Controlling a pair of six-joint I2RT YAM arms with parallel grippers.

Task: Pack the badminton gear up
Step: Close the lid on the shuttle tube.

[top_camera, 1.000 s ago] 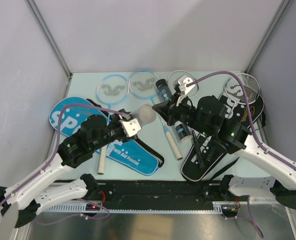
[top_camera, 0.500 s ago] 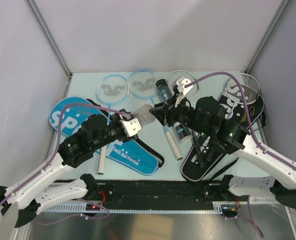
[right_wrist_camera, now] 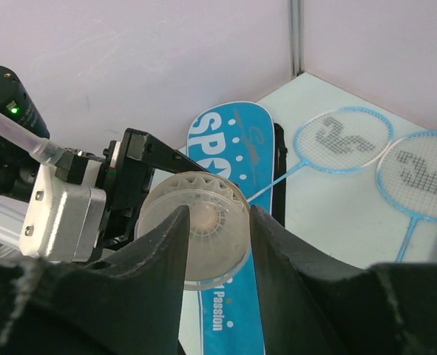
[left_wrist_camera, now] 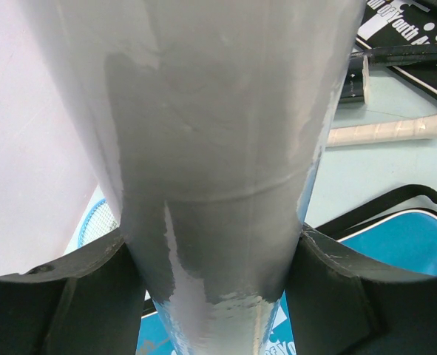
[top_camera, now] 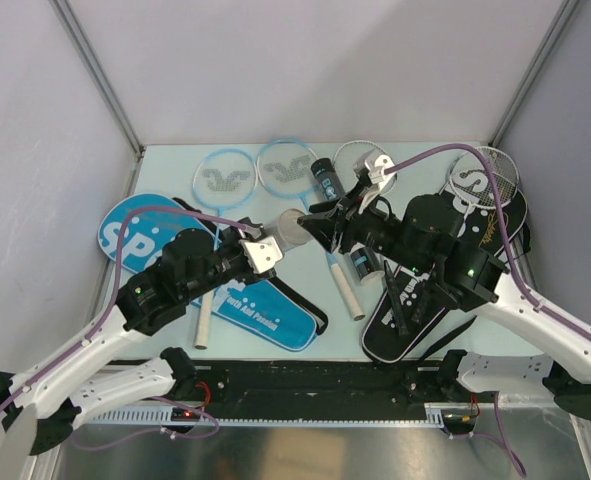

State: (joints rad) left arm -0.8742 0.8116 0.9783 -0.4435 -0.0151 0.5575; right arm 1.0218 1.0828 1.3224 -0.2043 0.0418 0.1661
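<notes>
**White tube held above the table, with a shuttlecock inside its open mouth.**

Nearest the arm bases, a blue cover and a black cover lie flat on the table. Above them the left gripper is clamped on the body of the white tube, whose open end points toward the right gripper. The right gripper's jaws stand parted just at the rim, with the tube's open mouth seen between them. A black tube lies beneath the right arm. Farther back rest the far end of the same black tube, the light-blue rackets side by side, and a silver racket at the far right.
</notes>
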